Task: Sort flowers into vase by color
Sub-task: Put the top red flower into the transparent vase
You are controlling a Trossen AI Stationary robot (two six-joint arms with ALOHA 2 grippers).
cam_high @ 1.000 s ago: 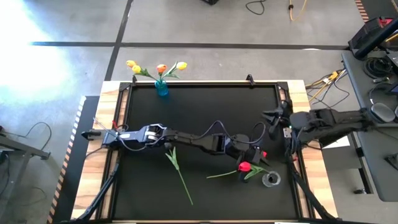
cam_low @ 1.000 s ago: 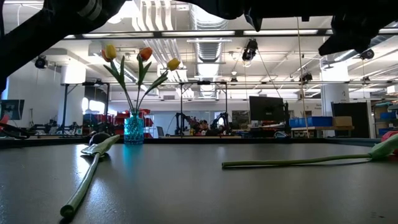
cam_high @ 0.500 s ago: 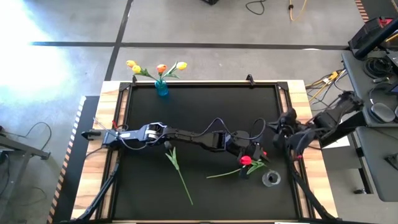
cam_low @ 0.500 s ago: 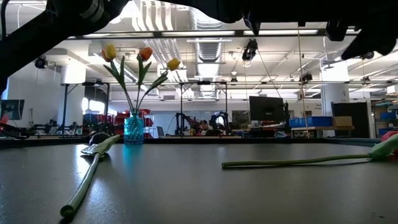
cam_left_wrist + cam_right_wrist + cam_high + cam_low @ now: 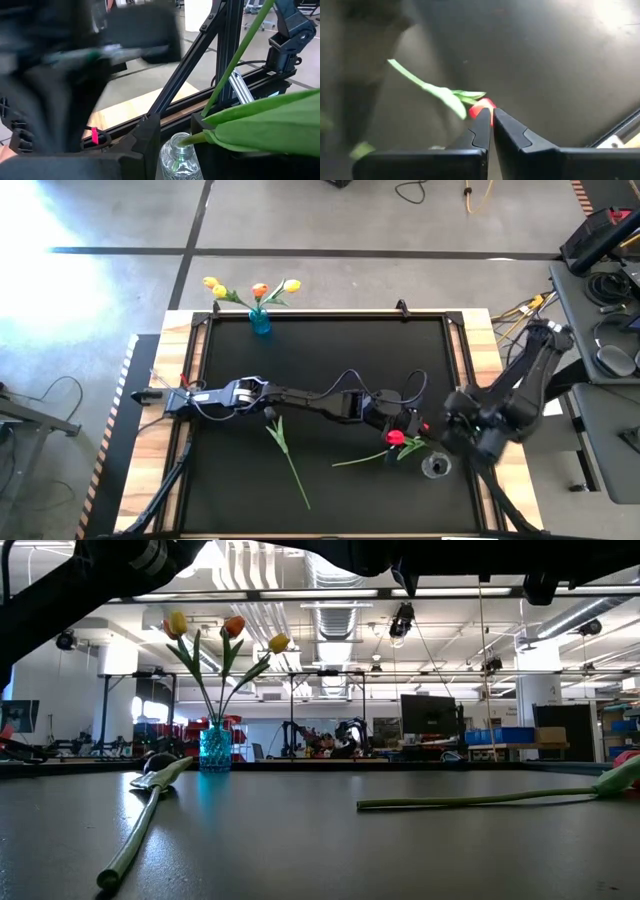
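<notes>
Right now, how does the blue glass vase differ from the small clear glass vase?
The blue glass vase stands at the table's far edge; the small clear glass vase stands near the front right corner. The blue one holds yellow and orange tulips; nothing stands in the clear one, with a red tulip lying beside it at the left gripper. Both are upright.

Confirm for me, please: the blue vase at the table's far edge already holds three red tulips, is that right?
Not quite. The blue vase does stand at the table's far edge with four tulips in it, but they are three yellow and one orange, not red. The high view shows it, and the low view agrees.
</notes>
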